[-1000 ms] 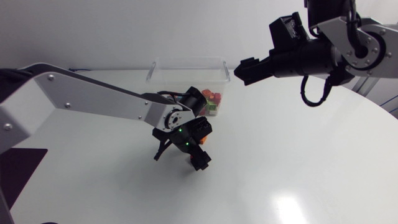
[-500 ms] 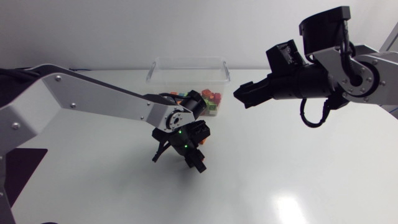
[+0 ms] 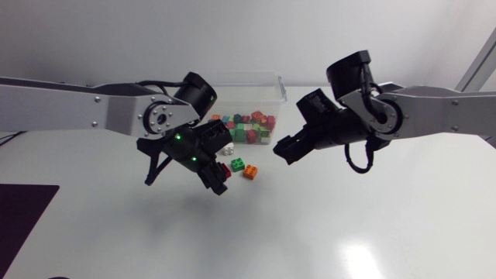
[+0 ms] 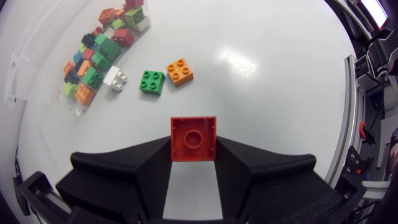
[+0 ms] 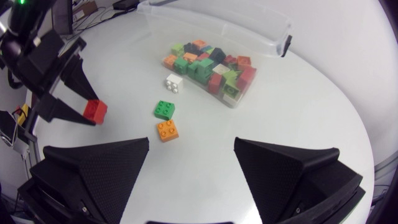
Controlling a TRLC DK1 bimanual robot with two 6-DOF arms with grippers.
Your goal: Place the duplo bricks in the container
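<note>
Duplo bricks (image 3: 246,130): a mixed heap of red, green, orange, blue and white pieces lies inside the container (image 3: 236,80). Four more are outside it.
Red brick (image 4: 193,138): clamped between the fingers of the left gripper (image 4: 193,148) and held above the table. The face turned to the wrist camera shows a round ring inside a square rim.
Left gripper fingers (image 4: 140,158): set narrow, one brick's width apart. One wedge tip presses on each side of the red brick, and they touch nothing else.
Loose bricks: a white brick (image 4: 116,78) on its side and a green brick (image 4: 152,81) and an orange brick (image 4: 179,71), both studs-up, sit on the table in a short row. The white one is just beside the container wall, and the orange one is farthest out. None of the three touches another.
Container: clear plastic and rectangular, with an open top. It stands near the far edge of the table, ahead of both grippers.
Right gripper (image 5: 192,146): hangs over the table on the other side of the loose row from the left gripper and points toward it.
Right gripper fingers (image 5: 102,165): spread wide with only bare tabletop between them, holding and touching nothing.
Table (image 3: 372,225): white and glossy, with a curved edge.
</note>
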